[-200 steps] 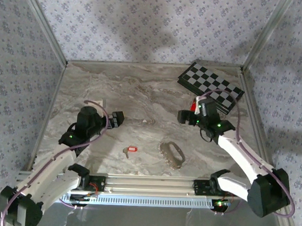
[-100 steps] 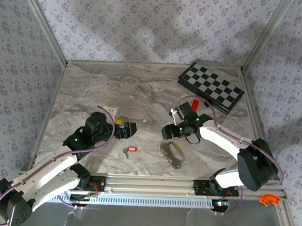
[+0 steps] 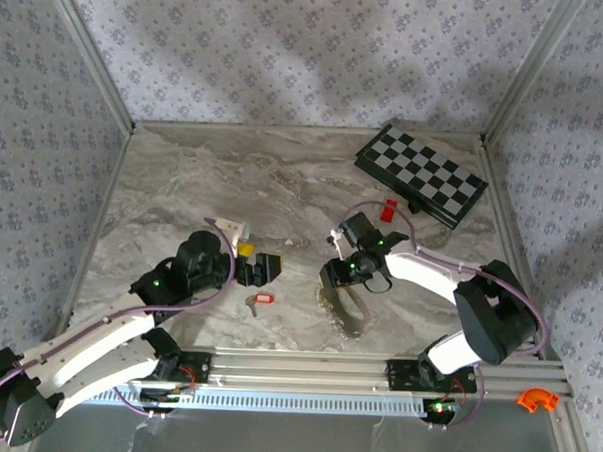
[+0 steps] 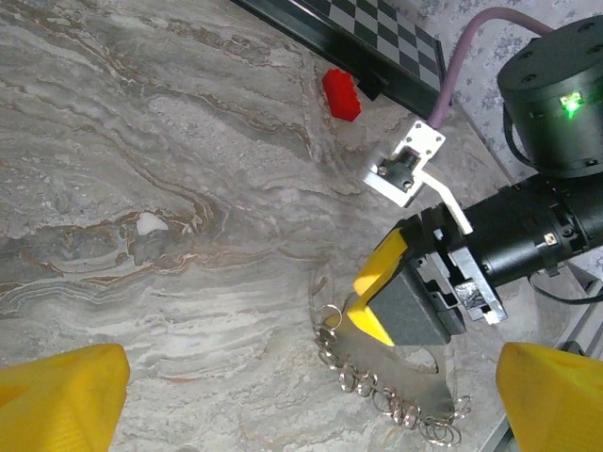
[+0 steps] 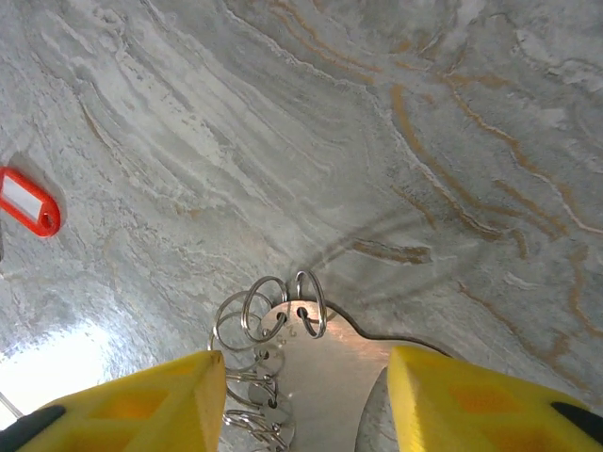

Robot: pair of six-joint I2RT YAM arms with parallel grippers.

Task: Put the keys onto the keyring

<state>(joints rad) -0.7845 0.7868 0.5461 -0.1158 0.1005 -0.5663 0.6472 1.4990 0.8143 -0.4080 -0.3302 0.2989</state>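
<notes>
A flat metal keyring plate (image 3: 350, 310) with several split rings (image 5: 273, 311) along its edge lies on the marble table. My right gripper (image 3: 337, 280) is low over the plate's far end. Its yellow fingers (image 5: 132, 405) straddle the plate (image 5: 330, 377) with gaps still showing, half closed. A key with a red tag (image 3: 261, 299) lies left of the plate and shows as a red tag (image 5: 28, 200) in the right wrist view. My left gripper (image 3: 263, 270) hovers wide open high above the table. Its view shows the plate (image 4: 405, 386) and the right gripper's fingers (image 4: 382, 282).
A red block (image 3: 388, 210) lies near a folded chessboard (image 3: 421, 176) at the back right; the same block (image 4: 341, 94) shows beside the board (image 4: 377, 33) in the left wrist view. An orange piece (image 3: 536, 399) sits outside the frame rail (image 3: 295, 371).
Both arms swung in toward the table's middle. The right gripper came down over the keyring plate and its jaws narrowed. The left gripper stayed high above the table, still wide open.
</notes>
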